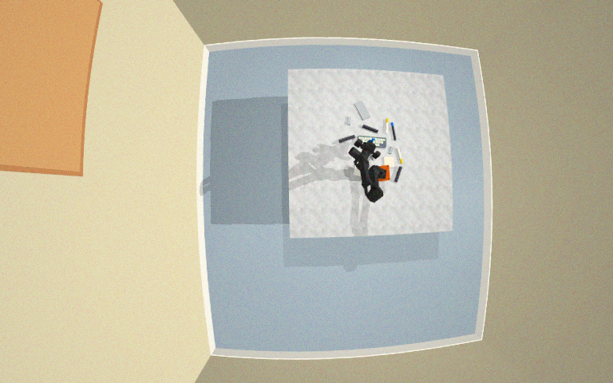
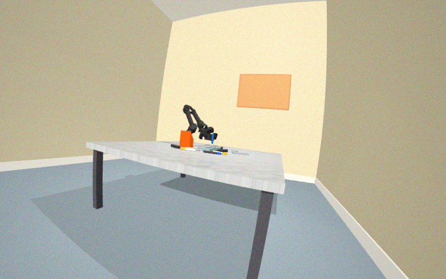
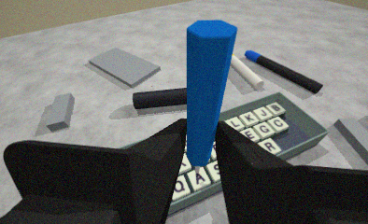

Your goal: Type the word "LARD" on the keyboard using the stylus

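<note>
My gripper (image 1: pixel 371 142) (image 2: pixel 213 135) (image 3: pixel 201 126) is shut on the blue stylus (image 2: pixel 212 139) (image 3: pixel 210 84), which stands roughly upright between the fingertips. The keyboard (image 1: pixel 382 139) (image 2: pixel 208 149) (image 3: pixel 293 150) is a green tray with cream letter keys, below the stylus. In the wrist view the thin pale stylus tip shows over the upper part of the A key (image 3: pixel 199 179). Whether it touches the key cannot be told. The L key (image 3: pixel 234 123) and R key (image 3: pixel 270 147) show to the right of the stylus. The fingers and stylus hide several keys; no D key is readable.
An orange box (image 1: pixel 385 172) (image 2: pixel 186 139) stands beside the arm. Behind the keyboard lie a black rod (image 3: pixel 160 98), a grey slab (image 3: pixel 124 66), a white pen (image 3: pixel 247 72) and a blue-capped black pen (image 3: pixel 289 72). Grey blocks lie left (image 3: pixel 61 112) and right.
</note>
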